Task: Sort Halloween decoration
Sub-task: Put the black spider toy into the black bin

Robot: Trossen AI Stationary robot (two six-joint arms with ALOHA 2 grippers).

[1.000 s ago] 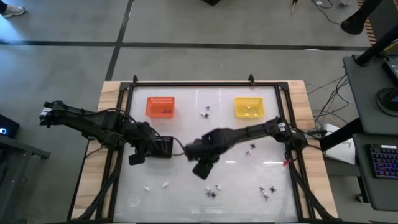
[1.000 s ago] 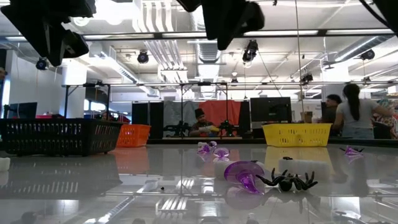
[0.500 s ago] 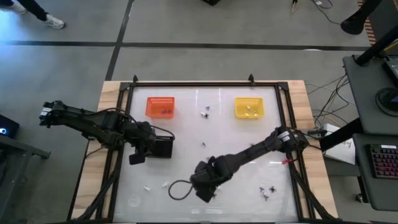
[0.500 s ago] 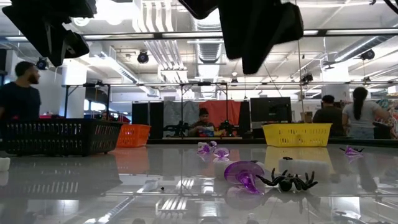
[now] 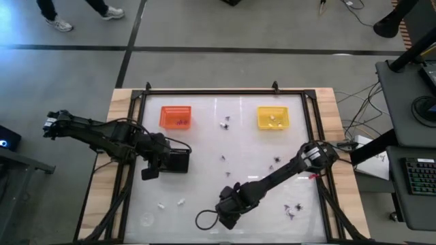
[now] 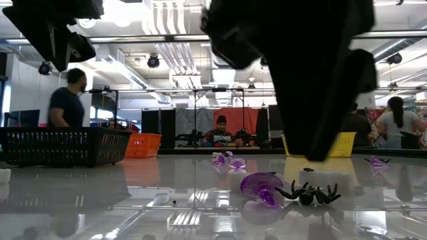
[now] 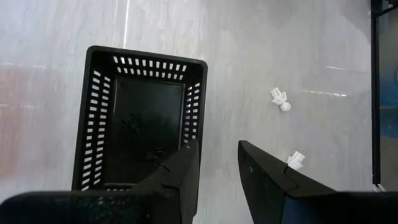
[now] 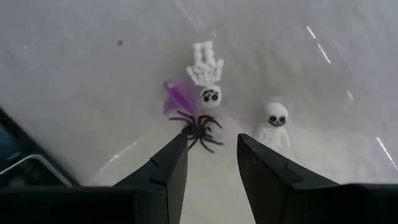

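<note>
My right gripper point(image 8: 211, 163) hangs open, pointing down just above a small cluster of Halloween decoration near the table's front middle. The cluster is a black spider point(image 8: 198, 129), a purple piece point(image 8: 176, 96), a white skeleton point(image 8: 205, 70) and a white ghost-like figure point(image 8: 273, 124). The spider point(image 6: 308, 195) and the purple piece point(image 6: 259, 184) lie flat on the glossy tabletop. In the high view the right gripper point(image 5: 228, 211) covers this cluster. My left gripper point(image 7: 217, 168) waits open above the black basket point(image 7: 140, 118) at the table's left.
An orange basket point(image 5: 176, 117) and a yellow basket point(image 5: 272, 117) stand at the far side. More trinkets lie scattered point(image 5: 225, 122), point(image 5: 276, 162), point(image 5: 293, 208), point(image 5: 180, 201). Two white trinkets point(image 7: 280, 98) lie near the black basket. People move in the room behind.
My right gripper has swung from the table's middle toward the near edge and come down over the trinket cluster, rolling its wrist as it went. It now fills much of the low view. The trinkets have not moved.
</note>
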